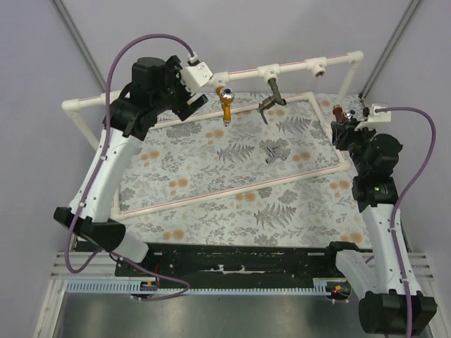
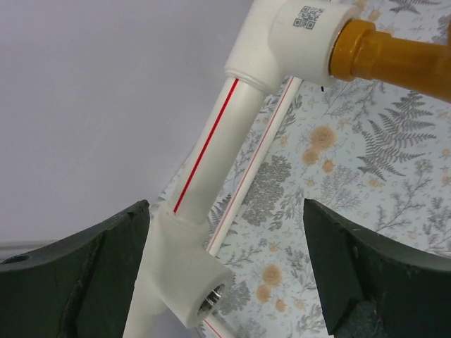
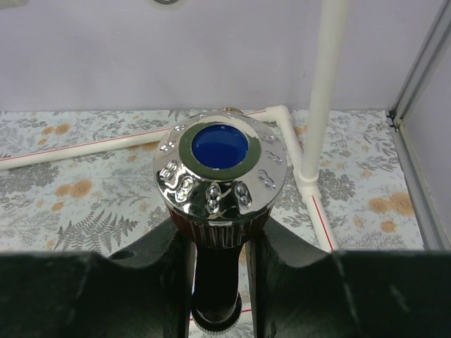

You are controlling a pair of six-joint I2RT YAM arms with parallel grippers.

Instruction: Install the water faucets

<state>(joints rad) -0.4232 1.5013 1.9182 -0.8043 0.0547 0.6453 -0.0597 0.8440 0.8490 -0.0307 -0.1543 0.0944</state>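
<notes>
L tool (image 2: pixel 225 211), jaws apart, at open tee (image 2: pixel 201 292); golden-orange faucet (image 1: pixel 226 105) & dk-grey faucet (image 1: pixel 270 101) fitted on frame (image 1: pixel 246 70); silver faucet (image 1: pixel 275 153) loose on bench (image 1: pixel 211 204); R tool (image 3: pixel 220 260) clamped on reddish-brown faucet (image 3: pixel 218 169), far R: square thread to tee before turning.

Overhead rear view plus close wrist views, pipe frame (image 1: pixel 292 67) common throughout.

Pale lilac walls (image 1: pixel 232 28), fern-print tablecloth (image 1: pixel 197 165), metal corner posts (image 1: pixel 76 35)

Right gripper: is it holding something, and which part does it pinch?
Yes. The right gripper holds the reddish-brown faucet by its body, just under the shiny blue-capped knob.
</notes>
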